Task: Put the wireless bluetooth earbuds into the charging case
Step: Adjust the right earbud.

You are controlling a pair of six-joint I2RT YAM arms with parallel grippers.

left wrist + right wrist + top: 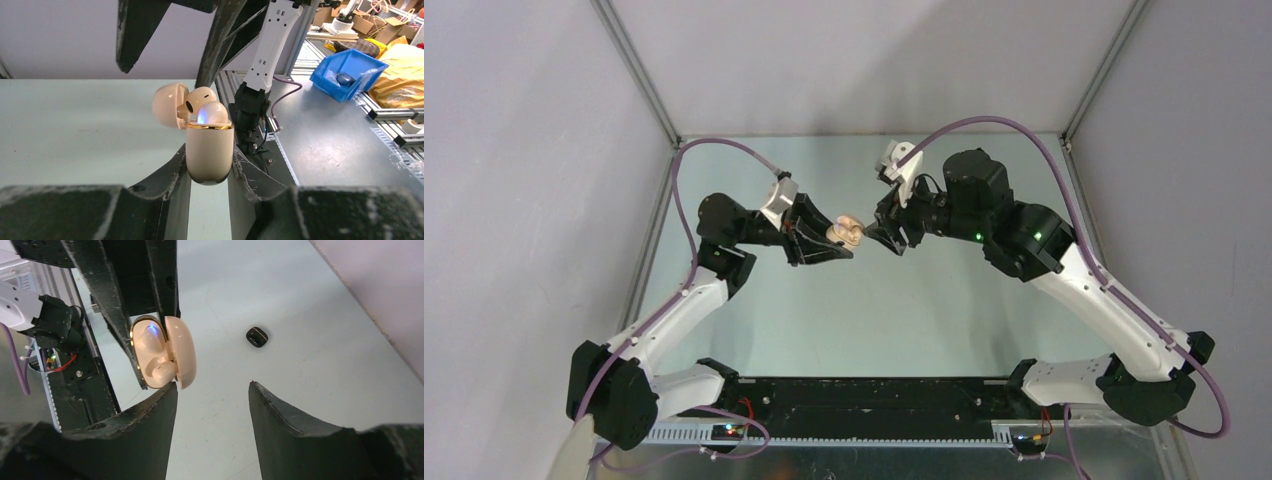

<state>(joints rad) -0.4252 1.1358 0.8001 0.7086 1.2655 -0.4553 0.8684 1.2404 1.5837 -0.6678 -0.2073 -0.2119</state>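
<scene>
- My left fingers [181, 167] are closed tight on the beige charging case [209, 155], one pad pressed to each flat side of its lower body.
- I hold that case up off the worktop [75, 130], near the middle between my two arms, with its opening pointing away from my wrist.
- The lid [167, 105] is swung open and hangs to one side on its hinge.
- Both beige earbuds [202, 100] are in the case's mouth, side by side above the gold rim.
- One bud stands higher and tilted; the other sits lower, with a blue light [202, 118] glowing at its base.
- I cannot tell whether the higher bud is fully seated.
- My right fingers [165, 400] stand partly open with nothing between them.
- They point at the open case, and one fingertip is just beside the lid's edge; I cannot tell whether it touches.
- A small black case [256, 336] lies shut on the worktop, well apart from everything I hold.
</scene>
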